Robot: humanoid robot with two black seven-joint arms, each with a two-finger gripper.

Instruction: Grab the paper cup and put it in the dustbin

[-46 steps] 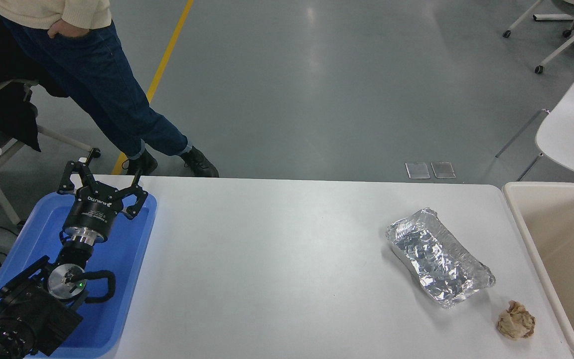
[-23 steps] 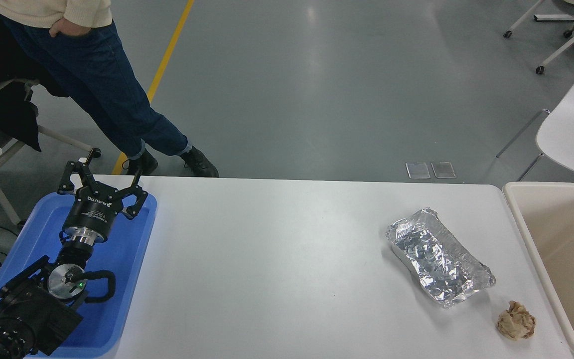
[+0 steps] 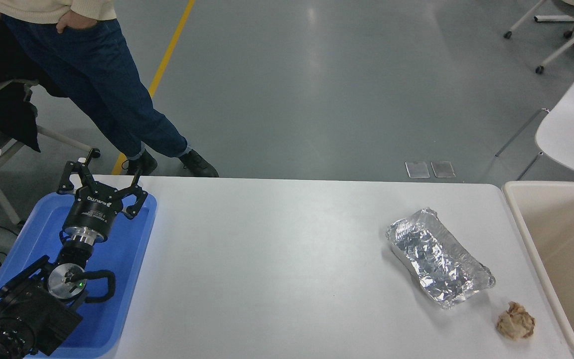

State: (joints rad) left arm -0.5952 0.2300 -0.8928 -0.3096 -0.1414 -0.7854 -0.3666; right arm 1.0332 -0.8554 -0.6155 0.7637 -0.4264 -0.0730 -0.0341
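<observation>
Dustbin (image 3: 516,209) at right edge, far from parked left hand (image 3: 101,175)

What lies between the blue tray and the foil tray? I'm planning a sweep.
Head view: only bare table between the blue tray and the foil tray.

Lighting: bright, even, overhead; you get no dim corners. Glare: a pale streak of reflected light on the grey floor (image 3: 312,30) at top centre; sharp glints across the crumpled foil tray (image 3: 439,259). Shadows: soft and short, one close under the tray, one beside the brown paper ball (image 3: 516,321). The white table (image 3: 287,269) reads slightly washed out. Focus: sharp throughout, no motion blur you can detect. Distortion: mild wide-angle bowing at the table's far edge.
</observation>
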